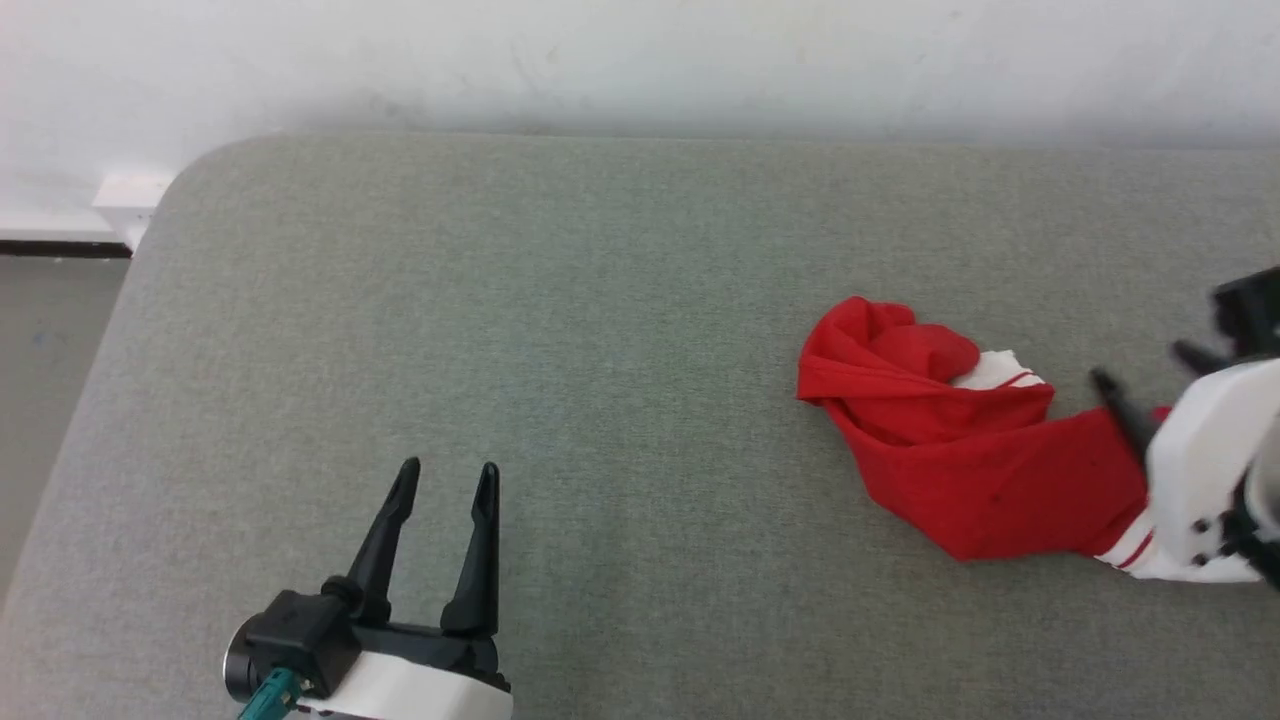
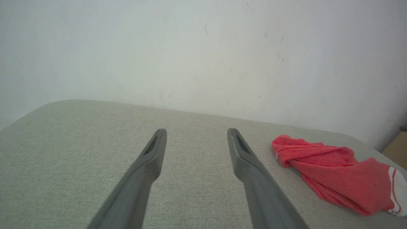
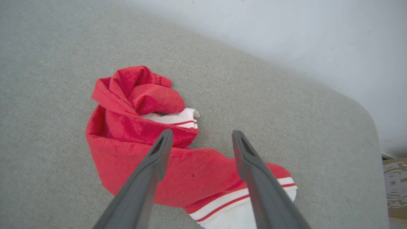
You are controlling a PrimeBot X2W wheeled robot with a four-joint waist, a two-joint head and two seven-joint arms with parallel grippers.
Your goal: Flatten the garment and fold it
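— While you're standing there, how many things do you count on that pad?

— One garment (image 1: 960, 470), just the one: a red shirt, crumpled in a heap toward the right edge of the grey padded top (image 1: 600, 300), roughly midway between its far edge and its near one. Two patches of white with red stripes show on it (one tucked into the middle of the heap, one at the end nearest the right edge).

— And the hands?

— Two. The left gripper (image 1: 448, 468) sits by the near edge, left of centre. Its two dark fingers are spread with nothing between them, well apart from the shirt. The right gripper (image 3: 203, 135) is over the striped end, its two fingers parted wide too. The tips don't touch the cloth.

— Anything in the way?

— The right arm's white casing (image 1: 1210, 470) covers the shirt's right end in the head view. A white wall (image 1: 640, 60) runs behind the far edge, a small white block (image 1: 130, 195) sits past the far left corner, and a cardboard box (image 3: 394, 187) stands beyond the right edge.
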